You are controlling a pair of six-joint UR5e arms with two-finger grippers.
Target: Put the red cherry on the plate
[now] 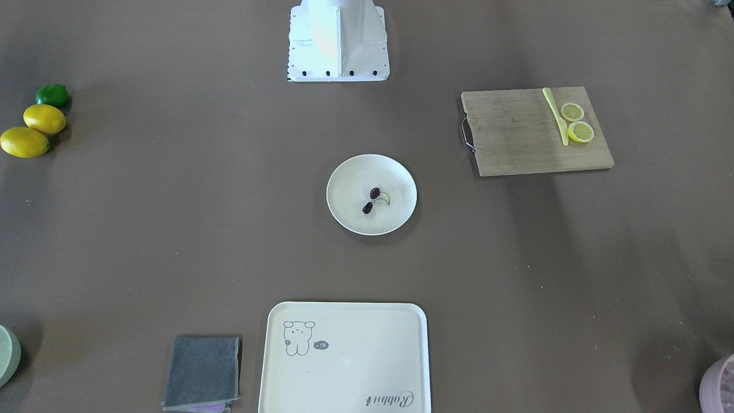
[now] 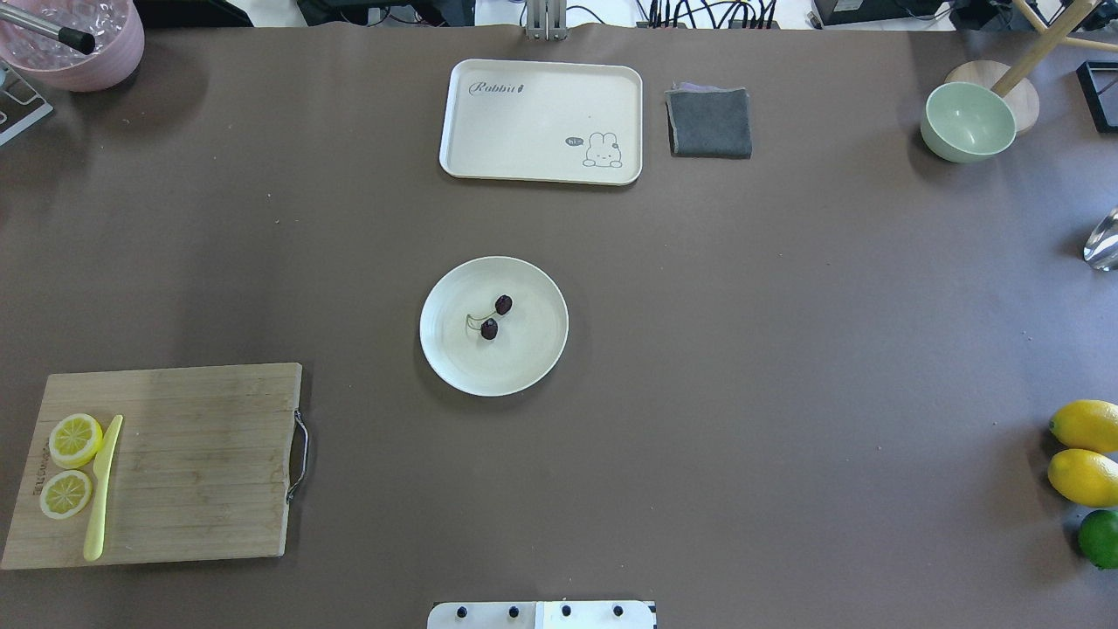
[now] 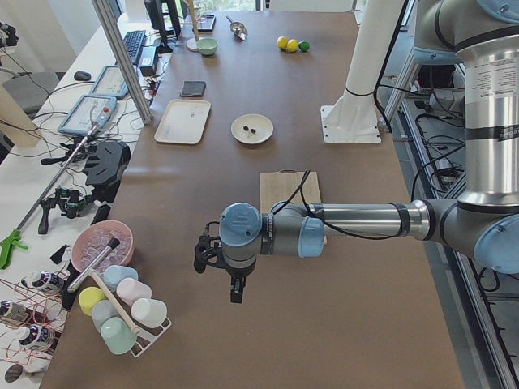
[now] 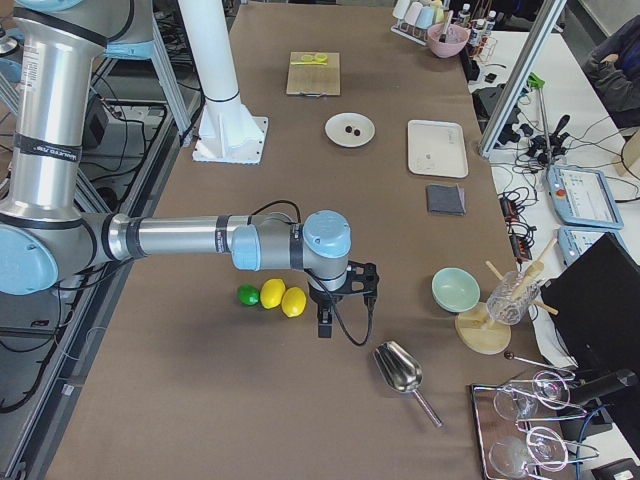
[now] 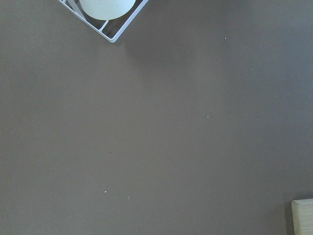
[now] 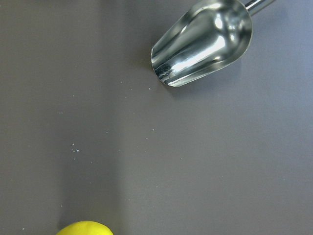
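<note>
The red cherry [image 2: 494, 316], a pair of tiny dark fruits joined by a thin greenish stem, lies inside the round cream plate [image 2: 524, 354] at the table's centre. Both also show in the front-facing view, the cherry [image 1: 371, 200] resting on the plate [image 1: 397, 176]. My left gripper [image 3: 199, 258] appears only in the exterior left view, far from the plate over bare table near the cup rack; I cannot tell whether it is open or shut. My right gripper [image 4: 326, 311] appears only in the exterior right view, beside the lemons, and its state cannot be told either.
A wooden cutting board [image 2: 201, 463] carries two lemon slices [image 2: 75, 438] and a yellow knife [image 2: 102, 489]. A cream tray [image 2: 541, 118] and grey cloth [image 2: 709, 122] lie beyond the plate. Lemons [image 2: 1085, 477], a lime [image 2: 1100, 537], a green bowl [image 2: 968, 120] and a metal scoop [image 6: 203, 44] sit on the right.
</note>
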